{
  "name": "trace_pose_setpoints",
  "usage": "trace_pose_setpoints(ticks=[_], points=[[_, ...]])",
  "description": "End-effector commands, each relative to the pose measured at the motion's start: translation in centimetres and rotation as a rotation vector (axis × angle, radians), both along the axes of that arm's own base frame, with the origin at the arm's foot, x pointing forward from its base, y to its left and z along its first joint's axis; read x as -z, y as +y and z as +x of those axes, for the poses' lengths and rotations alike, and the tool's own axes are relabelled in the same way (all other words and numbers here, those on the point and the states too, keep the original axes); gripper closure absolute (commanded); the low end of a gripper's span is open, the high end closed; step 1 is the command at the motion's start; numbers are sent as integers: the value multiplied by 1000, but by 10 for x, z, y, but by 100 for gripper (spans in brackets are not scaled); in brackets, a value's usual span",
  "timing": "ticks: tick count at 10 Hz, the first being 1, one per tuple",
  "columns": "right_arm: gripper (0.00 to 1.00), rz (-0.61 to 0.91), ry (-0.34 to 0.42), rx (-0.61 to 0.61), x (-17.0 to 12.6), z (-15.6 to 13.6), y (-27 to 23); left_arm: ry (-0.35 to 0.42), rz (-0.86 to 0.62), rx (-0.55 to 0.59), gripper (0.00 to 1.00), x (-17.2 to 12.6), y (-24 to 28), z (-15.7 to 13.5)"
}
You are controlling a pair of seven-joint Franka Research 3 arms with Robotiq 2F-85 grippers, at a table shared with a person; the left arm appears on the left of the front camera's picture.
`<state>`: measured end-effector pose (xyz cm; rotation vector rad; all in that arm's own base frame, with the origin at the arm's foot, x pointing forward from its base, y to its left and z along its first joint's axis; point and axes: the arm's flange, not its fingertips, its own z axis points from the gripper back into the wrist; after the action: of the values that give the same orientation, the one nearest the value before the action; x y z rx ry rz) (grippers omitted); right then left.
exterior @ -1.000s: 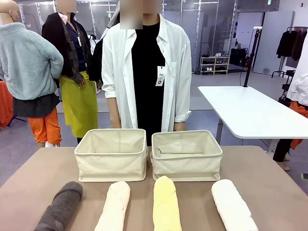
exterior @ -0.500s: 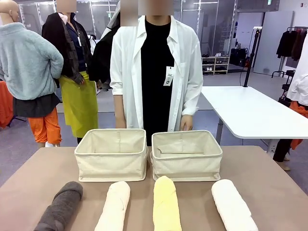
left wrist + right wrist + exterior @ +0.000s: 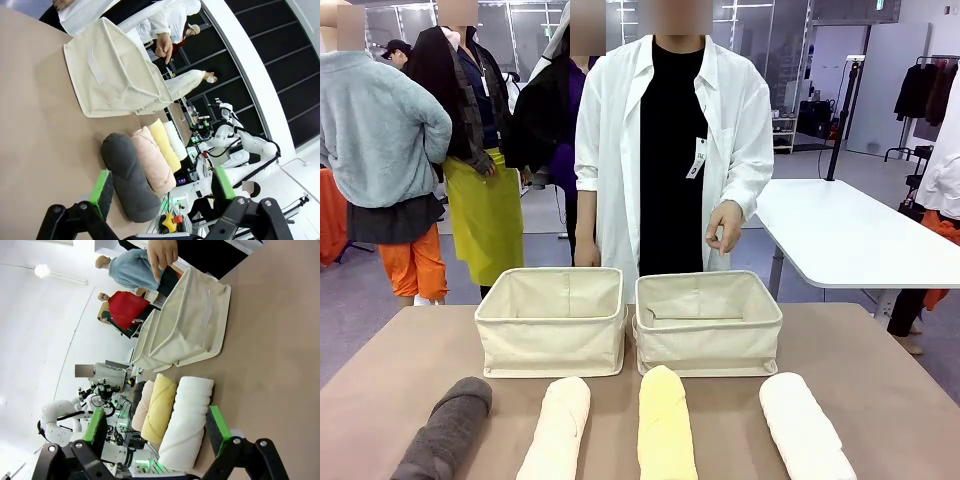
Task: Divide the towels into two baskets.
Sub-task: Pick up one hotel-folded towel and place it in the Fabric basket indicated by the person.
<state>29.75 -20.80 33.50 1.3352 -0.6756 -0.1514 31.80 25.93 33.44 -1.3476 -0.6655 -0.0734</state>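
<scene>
Four rolled towels lie in a row along the near edge of the table: dark grey (image 3: pixel 448 430), cream-peach (image 3: pixel 560 425), pale yellow (image 3: pixel 665 425) and white (image 3: pixel 803 425). Behind them stand two cream canvas baskets side by side, the left one (image 3: pixel 552 320) and the right one (image 3: pixel 708 322), both with nothing inside. My left gripper (image 3: pixel 162 186) is open and hovers just short of the dark grey towel (image 3: pixel 127 180). The right gripper (image 3: pixel 156 425) is also open, at the end of the white towel (image 3: pixel 187 420). Neither holds anything.
A person in a white shirt stands at the far side behind the baskets, one hand (image 3: pixel 725 225) raised above the right basket. The brown table (image 3: pixel 400 360) has bare room to either side of the baskets. A white table (image 3: pixel 840 230) stands farther off at the right.
The person has stepped to the right and lifted one hand above the right basket. Towels, baskets and both grippers have stayed put.
</scene>
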Motion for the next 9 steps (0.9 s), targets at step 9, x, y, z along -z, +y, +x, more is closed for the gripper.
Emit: trace_pose_setpoints(ticks=[9], points=[[0, 0, 0, 0, 0, 0, 0, 4, 3, 3, 0, 0, 1, -2]])
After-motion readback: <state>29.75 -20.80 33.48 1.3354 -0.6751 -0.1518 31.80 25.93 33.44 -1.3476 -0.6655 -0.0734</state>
